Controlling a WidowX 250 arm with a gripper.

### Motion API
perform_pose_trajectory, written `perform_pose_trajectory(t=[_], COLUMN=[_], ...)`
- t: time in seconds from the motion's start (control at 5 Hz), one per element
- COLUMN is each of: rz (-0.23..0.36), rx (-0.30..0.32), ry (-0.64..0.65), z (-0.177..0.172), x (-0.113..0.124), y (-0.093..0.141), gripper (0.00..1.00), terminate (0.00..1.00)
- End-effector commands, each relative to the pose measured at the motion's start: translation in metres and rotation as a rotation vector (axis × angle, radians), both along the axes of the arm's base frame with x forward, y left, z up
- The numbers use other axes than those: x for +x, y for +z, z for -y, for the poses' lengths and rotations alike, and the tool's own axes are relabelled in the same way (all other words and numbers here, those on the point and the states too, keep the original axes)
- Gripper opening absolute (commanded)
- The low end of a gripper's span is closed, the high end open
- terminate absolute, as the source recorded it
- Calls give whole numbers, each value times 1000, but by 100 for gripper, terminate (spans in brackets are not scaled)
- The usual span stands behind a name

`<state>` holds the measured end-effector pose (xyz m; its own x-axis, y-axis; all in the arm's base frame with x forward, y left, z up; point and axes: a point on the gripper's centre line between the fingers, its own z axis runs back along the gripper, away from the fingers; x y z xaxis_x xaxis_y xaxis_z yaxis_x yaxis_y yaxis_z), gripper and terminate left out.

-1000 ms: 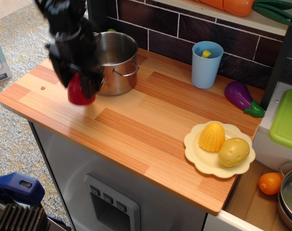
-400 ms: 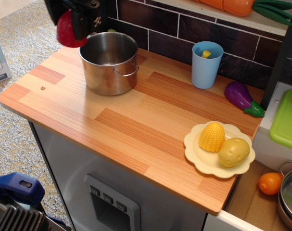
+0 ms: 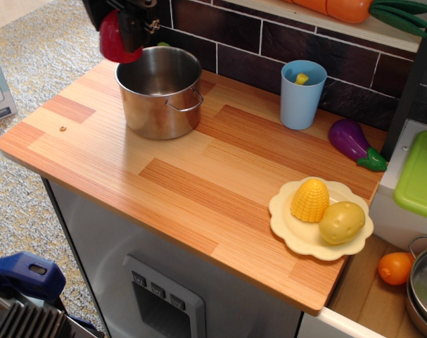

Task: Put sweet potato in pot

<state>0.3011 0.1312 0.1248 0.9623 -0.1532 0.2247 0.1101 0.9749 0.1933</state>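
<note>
End effector (image 3: pixel 132 21) pinching sweet potato (image 3: pixel 117 39), now shifted right since 0.4 s ago, hanging over far-left rim of pot (image 3: pixel 161 91) on desk (image 3: pixel 199 176). Nearly lined up; needs slightly more rightward travel before release.

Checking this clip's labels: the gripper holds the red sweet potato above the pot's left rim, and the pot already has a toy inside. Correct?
Not quite. The gripper does hold the sweet potato above the left rim of the pot, but observation.image shows the pot's visible interior empty.
</note>
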Motion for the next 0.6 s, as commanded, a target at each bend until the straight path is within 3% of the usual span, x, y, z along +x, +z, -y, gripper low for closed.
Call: perform_pose_trajectory(t=[0.0, 0.2, 0.4], rz=[39, 39, 39], rx=[0, 0, 0], ry=[-15, -15, -15], z=[-2, -2, -2], x=[10, 10, 10], y=[9, 9, 9], gripper=[100, 100, 100], terminate=[0, 0, 100])
